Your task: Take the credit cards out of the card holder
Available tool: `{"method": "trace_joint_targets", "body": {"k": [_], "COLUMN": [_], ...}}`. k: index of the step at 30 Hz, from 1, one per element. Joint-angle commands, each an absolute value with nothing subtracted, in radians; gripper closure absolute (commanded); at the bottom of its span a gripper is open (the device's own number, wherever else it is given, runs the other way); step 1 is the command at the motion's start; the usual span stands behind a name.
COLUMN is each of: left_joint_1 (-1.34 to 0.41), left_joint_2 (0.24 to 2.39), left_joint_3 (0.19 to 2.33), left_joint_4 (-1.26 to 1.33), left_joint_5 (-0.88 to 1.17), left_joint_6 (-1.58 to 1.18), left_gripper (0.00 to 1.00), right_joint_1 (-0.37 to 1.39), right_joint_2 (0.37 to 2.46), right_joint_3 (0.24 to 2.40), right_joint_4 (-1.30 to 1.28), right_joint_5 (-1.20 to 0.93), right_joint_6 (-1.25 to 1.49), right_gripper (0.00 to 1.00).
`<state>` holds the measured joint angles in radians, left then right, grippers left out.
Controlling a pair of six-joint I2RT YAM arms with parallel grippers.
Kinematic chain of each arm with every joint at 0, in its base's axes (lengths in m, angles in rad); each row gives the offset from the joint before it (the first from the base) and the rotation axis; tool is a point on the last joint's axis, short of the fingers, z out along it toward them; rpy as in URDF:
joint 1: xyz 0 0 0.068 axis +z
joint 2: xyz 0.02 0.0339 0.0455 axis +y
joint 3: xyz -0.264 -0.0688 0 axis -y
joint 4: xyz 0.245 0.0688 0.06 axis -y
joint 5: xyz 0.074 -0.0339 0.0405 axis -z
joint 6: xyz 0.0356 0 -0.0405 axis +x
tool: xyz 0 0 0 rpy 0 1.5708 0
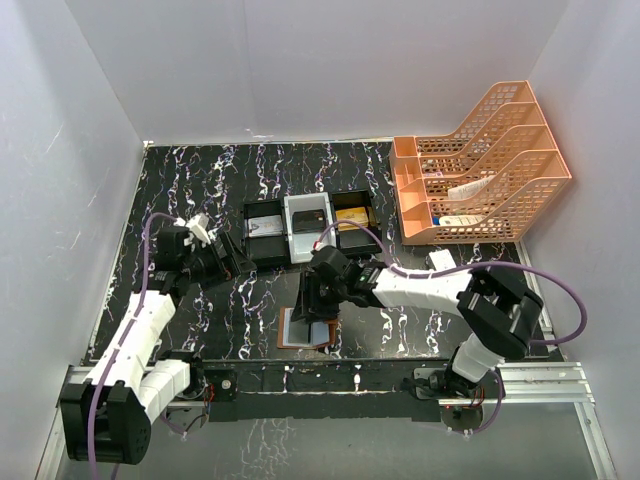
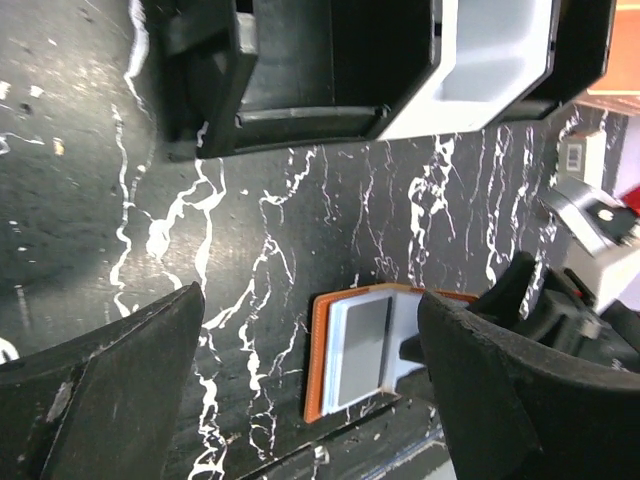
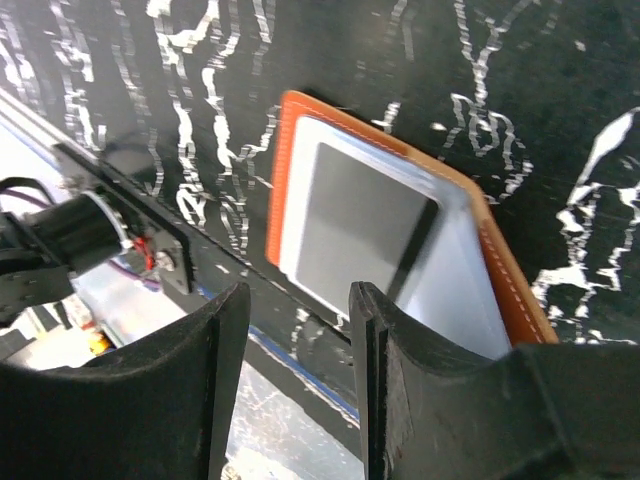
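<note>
the card holder (image 1: 290, 328) lies spread open and flat on the marbled table (image 1: 200, 180), close to its near edge and just in front of the gap between the two arm bases. its brown cover faces down and its pale pockets face up. in the top view its spread runs side to side across the table. one credit card (image 3: 360, 230) shows in a pocket. it reads dark grey in the wrist views and is not yet lifted.

the right gripper (image 3: 297, 340) is far the nearer, hanging directly over the holder. in the right wrist view, the holder's near edge sits right at the mouth between its fingers (image 3: 375, 380), with the card just beyond the tips. the jaws stand partly apart, with only table visible between them and nothing pinched. judging by this, the coming move depends on getting one tip under the card's near edge without catching the pocket as well.

the left gripper (image 2: 312, 300) hovers well off to the left, jaws wide and empty, beside the compartment tray (image 1: 247, 235).
</note>
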<state>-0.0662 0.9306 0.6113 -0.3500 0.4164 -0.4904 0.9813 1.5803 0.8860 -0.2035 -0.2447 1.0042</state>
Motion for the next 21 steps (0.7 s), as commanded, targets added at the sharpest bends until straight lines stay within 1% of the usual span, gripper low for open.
{"method": "trace_joint_targets", "body": {"k": [1,5,10,13,16,21], "left_joint_1": [-0.071,-0.132,-0.306,-0.365,-0.405,-0.471], "left_joint_2": [0.947,0.967,1.022,1.074,1.106,1.123], "left_joint_3": [0.589,0.586,0.611,0.615,0.627,0.644], "left_joint_4": [-0.287,-0.282,-0.279,-0.269,-0.266,-0.255], "left_joint_5": [0.572,0.566,0.471,0.457,0.458,0.446], "left_joint_6": [-0.541,-0.549,-0.562,-0.570,-0.570,-0.566], "left_gripper": [0.16,0.19,0.22,0.30,0.41,0.53], "right_joint_1": [0.961,0.938,0.908,0.896,0.882,0.876], "right_joint_2": [1.600,1.602,1.612,1.626,1.639,1.650], "right_joint_3": [0.875,0.834,0.791,0.775,0.753,0.742], "right_joint_4": [-0.259,-0.235,-0.167,-0.125,-0.085,-0.038], "right_joint_5": [-0.255,-0.257,-0.294,-0.315,-0.335,-0.361], "right_joint_6": [0.954,0.969,0.989,0.994,1.012,1.022], "right_gripper": [0.58,0.59,0.61,0.63,0.69,0.71]}}
